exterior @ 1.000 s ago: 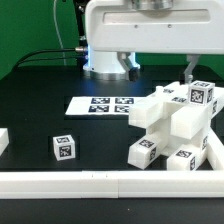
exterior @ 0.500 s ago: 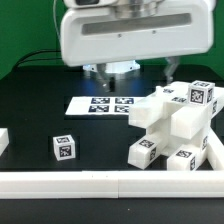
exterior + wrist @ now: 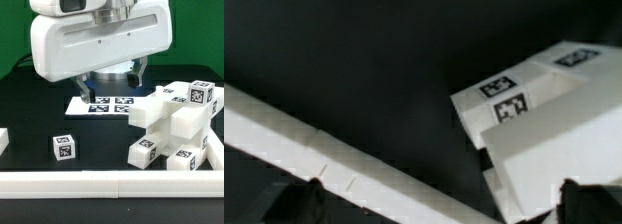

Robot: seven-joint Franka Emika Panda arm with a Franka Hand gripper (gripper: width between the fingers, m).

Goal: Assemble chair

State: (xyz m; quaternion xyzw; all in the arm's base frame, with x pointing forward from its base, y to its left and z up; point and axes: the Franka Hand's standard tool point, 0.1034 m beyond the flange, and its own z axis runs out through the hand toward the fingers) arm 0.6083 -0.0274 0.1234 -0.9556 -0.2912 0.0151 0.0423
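Since the earlier frame the arm [image 3: 95,40] has swung toward the exterior view's left and dropped lower. Its broad white body now fills the upper middle of that view. None of the parts on the counter [image 3: 30,100] have shifted.

The fingers [image 3: 592,203] stand spread wide. In the wrist view they show as two dark tips far apart, pinching nothing.

The chair is mostly assembled:
- One mostly assembled chair lies on the exterior view's right. Many tags show on it, but I cannot tell how many separate parts it contains.
- One small tagged cube [image 3: 64,148] stands alone toward the exterior view's left, well apart from the chair.
- One more white piece [image 3: 2,140] is cut off by that view's left edge.

One marker board [image 3: 110,104] lies flat behind the cube, its far edge mostly in sight.

One white border rail [image 3: 90,181] runs along the near side of the counter and turns back at the right. The chair sits close against that corner. Bare black counter lies between the cube and the chair, and between the cube and the cut-off piece. The wrist view shows the rail crossing on a slant beside a tagged slab, with dark counter between them.
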